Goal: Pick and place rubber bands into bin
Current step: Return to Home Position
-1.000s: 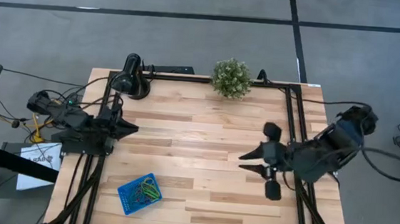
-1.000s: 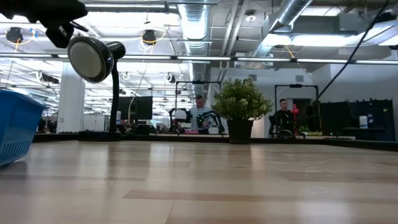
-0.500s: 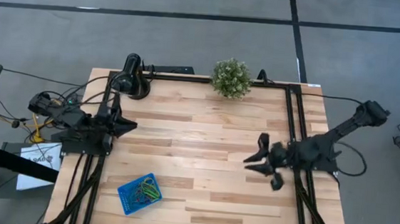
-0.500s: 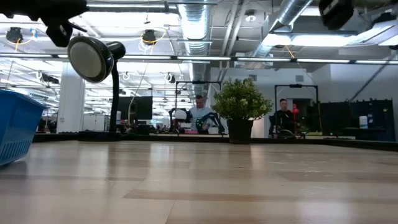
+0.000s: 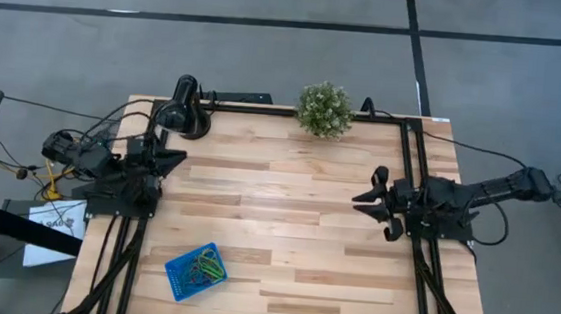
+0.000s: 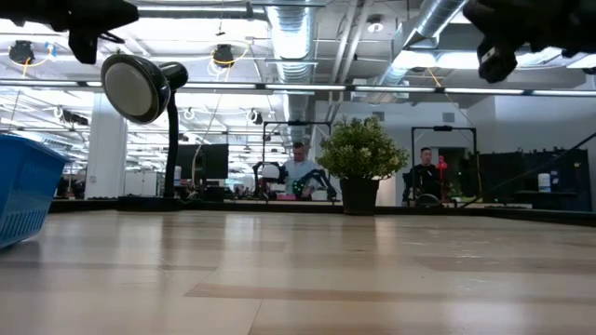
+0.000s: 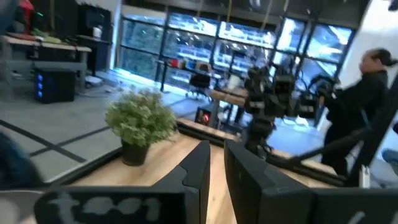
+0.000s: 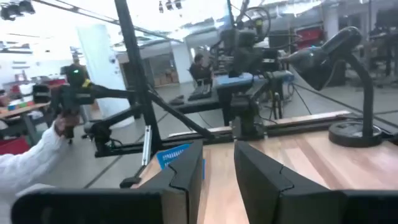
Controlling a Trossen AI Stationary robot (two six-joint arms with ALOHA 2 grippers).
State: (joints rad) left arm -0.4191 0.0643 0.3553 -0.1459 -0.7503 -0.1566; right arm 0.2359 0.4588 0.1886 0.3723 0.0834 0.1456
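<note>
Right gripper (image 5: 363,197) now farther back and seemingly lower, left gripper (image 5: 178,156) slightly nearer the lamp (image 5: 185,108).

Apart from pale lettering on the left gripper, roughly "tool", no text, label, brand, number or sign can be read in any of the views. A white sheet (image 5: 53,221) lying off the table's left edge, at the lower left of the high view, carries dark markings, but they are too small to make out.
</note>
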